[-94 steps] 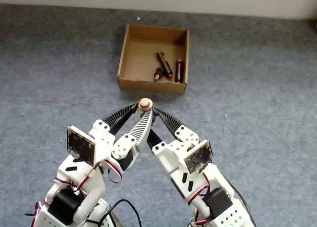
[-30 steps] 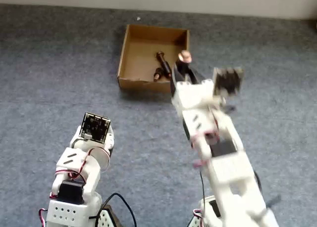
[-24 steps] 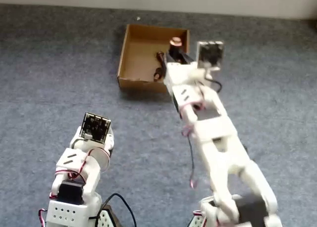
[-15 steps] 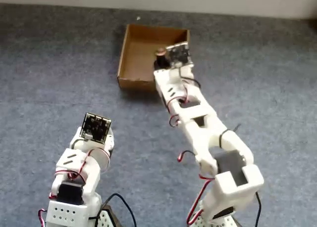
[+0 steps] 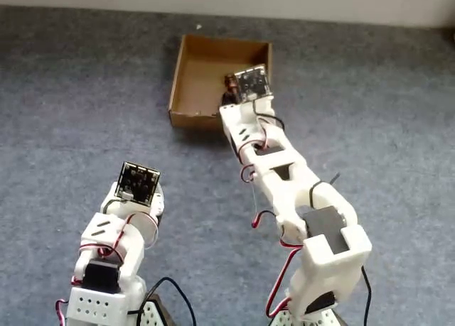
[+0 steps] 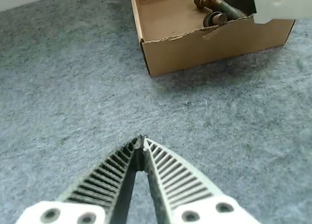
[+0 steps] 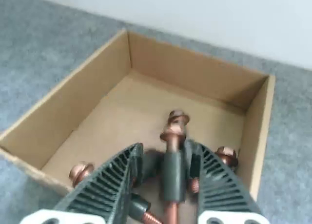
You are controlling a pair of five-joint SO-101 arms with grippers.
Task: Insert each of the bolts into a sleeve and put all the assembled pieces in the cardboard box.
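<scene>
Your right gripper (image 7: 163, 146) over cardboard box (image 7: 185, 68), jaws narrowly apart around sleeved bolt (image 7: 173, 177), your left gripper (image 6: 142, 138) closed over grey carpet (image 6: 58, 87).

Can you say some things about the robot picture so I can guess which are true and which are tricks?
The left gripper is shut. True.
The cardboard box stands on a wooden floor. False: it stands on grey carpet.
The right gripper is over the cardboard box. True.
The cardboard box is empty. False: assembled pieces lie inside.
The left gripper holds a bolt. False: it holds nothing.
</scene>
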